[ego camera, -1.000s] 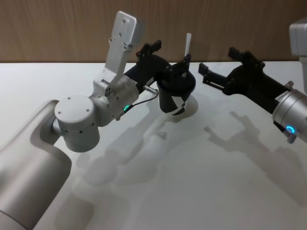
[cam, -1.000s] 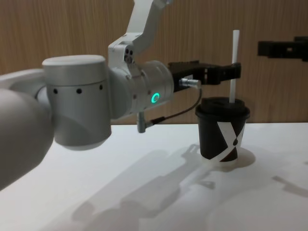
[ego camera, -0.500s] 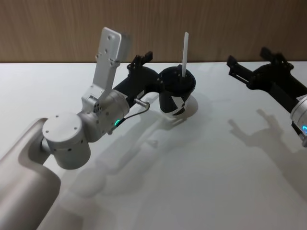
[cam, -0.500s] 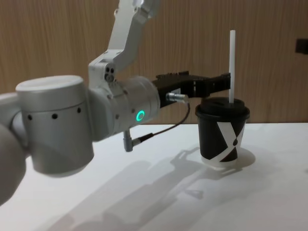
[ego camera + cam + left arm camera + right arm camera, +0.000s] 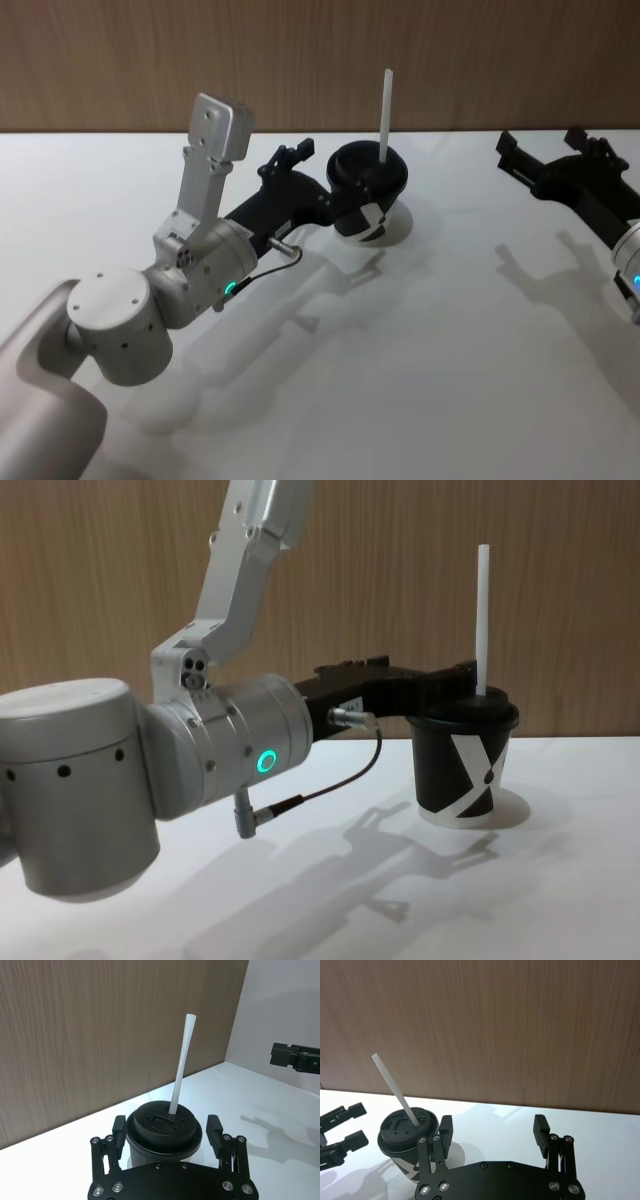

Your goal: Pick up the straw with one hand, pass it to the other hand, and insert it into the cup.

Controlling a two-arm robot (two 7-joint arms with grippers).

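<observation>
The left gripper [image 5: 166, 1132] is stretched forward on its silver arm [image 5: 215, 745], which has a green ring lit, and its fingers [image 5: 214, 1129] stand apart. The right gripper [image 5: 492, 1132] hangs off to the right side, fingers also spread wide.

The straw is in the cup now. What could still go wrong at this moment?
1. The open left hand has a finger on each side of the cup; drifting sideways as it leaves, it might tip the cup.
2. The straw stands tall above the lid and could be knocked.
</observation>
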